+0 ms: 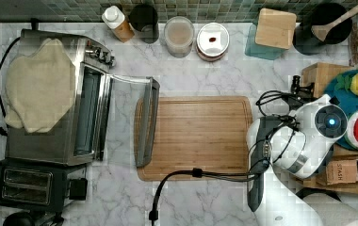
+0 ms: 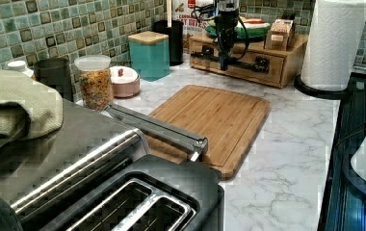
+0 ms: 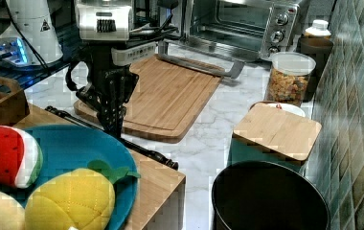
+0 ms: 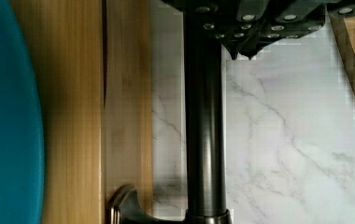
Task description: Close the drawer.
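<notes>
The drawer (image 2: 248, 70) sits in a light-wood box by the tiled wall, with a dark bar handle (image 2: 205, 57) across its front. In the wrist view the drawer's front edge (image 4: 129, 116) stands close to the box top, with only a thin dark seam between them. The handle (image 4: 205, 140) runs in front of it over the marble. My gripper (image 3: 114, 129) points down at the handle (image 3: 146, 153), fingers shut to a point (image 4: 241, 53) on the counter side of the bar. In the left view the gripper (image 2: 224, 65) hangs at the middle of the handle.
A teal plate (image 3: 89, 148) with plush fruit lies on the box top. A bamboo cutting board (image 1: 200, 136) lies mid-counter, touching the toaster oven's open door (image 1: 146, 122). A paper towel roll (image 2: 335, 43), a teal canister (image 2: 150, 55) and jars (image 1: 179, 35) line the edges.
</notes>
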You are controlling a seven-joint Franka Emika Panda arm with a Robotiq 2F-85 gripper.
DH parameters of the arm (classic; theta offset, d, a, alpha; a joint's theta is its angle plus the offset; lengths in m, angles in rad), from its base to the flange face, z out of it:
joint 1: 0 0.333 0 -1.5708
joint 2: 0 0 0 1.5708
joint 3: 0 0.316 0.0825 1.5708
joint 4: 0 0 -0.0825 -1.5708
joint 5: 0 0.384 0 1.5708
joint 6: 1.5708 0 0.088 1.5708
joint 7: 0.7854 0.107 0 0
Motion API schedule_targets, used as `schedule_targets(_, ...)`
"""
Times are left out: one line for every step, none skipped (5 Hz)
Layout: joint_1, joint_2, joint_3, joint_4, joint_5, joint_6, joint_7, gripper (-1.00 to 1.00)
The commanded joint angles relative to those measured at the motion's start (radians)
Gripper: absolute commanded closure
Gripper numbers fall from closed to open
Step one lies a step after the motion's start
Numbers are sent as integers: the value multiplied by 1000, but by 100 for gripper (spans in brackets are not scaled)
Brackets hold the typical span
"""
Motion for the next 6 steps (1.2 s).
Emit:
schedule_targets(-142, -10, -176, 115, -21, 75, -43, 100)
schedule_targets(-138, -9, -180, 115, -19, 75, -45, 100)
schedule_targets(-138, -9, -181, 115, -19, 75, -45, 100)
schedule_targets(-138, -9, -180, 115, -19, 75, -45, 100)
schedule_targets(-138, -9, -180, 115, -19, 75, -45, 100)
schedule_targets(-132, -8, -186, 115, -15, 75, -48, 100)
